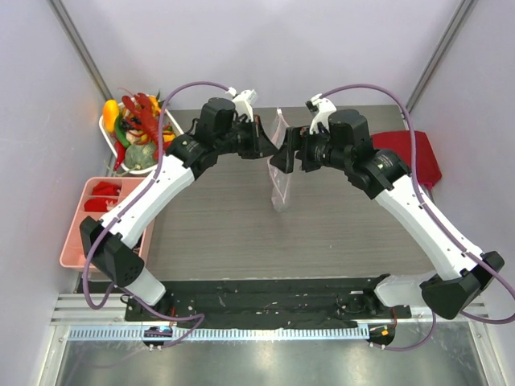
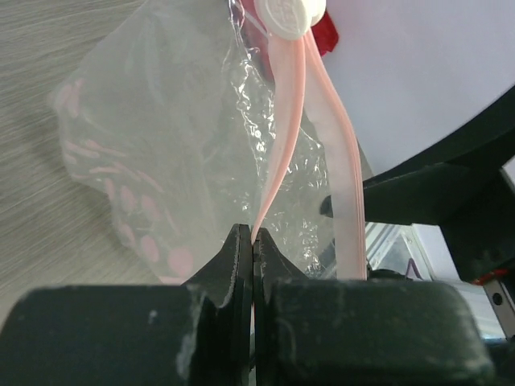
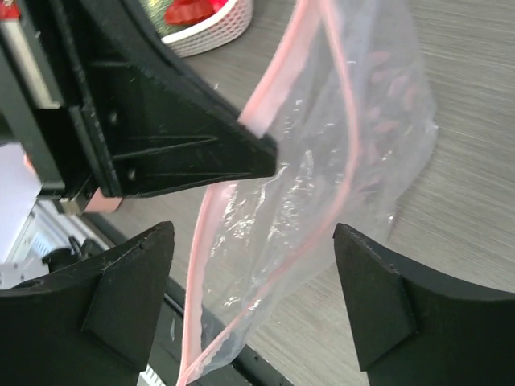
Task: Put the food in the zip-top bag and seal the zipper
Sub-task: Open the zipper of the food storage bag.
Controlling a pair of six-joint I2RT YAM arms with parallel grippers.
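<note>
Left claw (image 2: 253, 240) clamps the pink zipper (image 2: 283, 121) of the upright bag (image 1: 279, 181); right claw (image 3: 251, 241), spread wide, straddles its loose lip.

Overhead looks down; close wrist views share the bag (image 2: 153, 153).

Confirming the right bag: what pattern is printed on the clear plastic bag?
The clear floppy plastic bag carries pale pink dots; left wrist view best.

zip-top bag (image 2: 153, 153): clear, pale pink dots | zipper (image 2: 288, 112): pale pink | lobster (image 1: 142, 109): bright red | basket (image 3: 216, 34): white | tray (image 1: 71, 248): pink | counter (image 1: 322, 233): grey wood grain
</note>
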